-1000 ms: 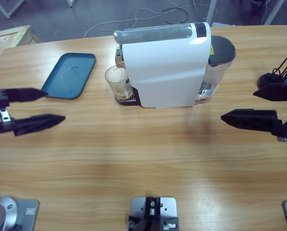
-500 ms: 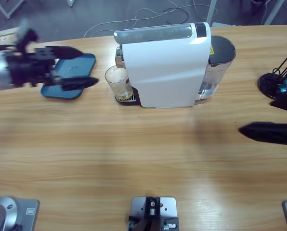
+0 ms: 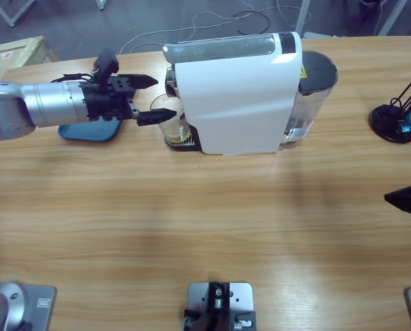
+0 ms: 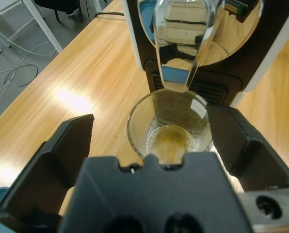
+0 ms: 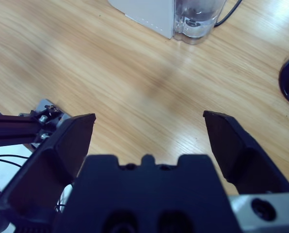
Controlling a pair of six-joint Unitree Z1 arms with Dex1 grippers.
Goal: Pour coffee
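Already a shallow layer of coffee [image 4: 169,140] sits in the glass tumbler [image 3: 168,117] under the coffee machine [image 3: 240,96], the left gripper's [image 3: 152,98] jaws spread around the ungrasped glass.

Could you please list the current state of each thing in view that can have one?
left gripper: open, jaws either side of the glass, not clamped.
right gripper: open, empty, over bare table.
glass tumbler: upright under the machine's spout.
coffee: shallow layer in the tumbler's bottom.
coffee machine: upright, nothing seen pouring.
blue tray: flat, partly hidden by the left arm.
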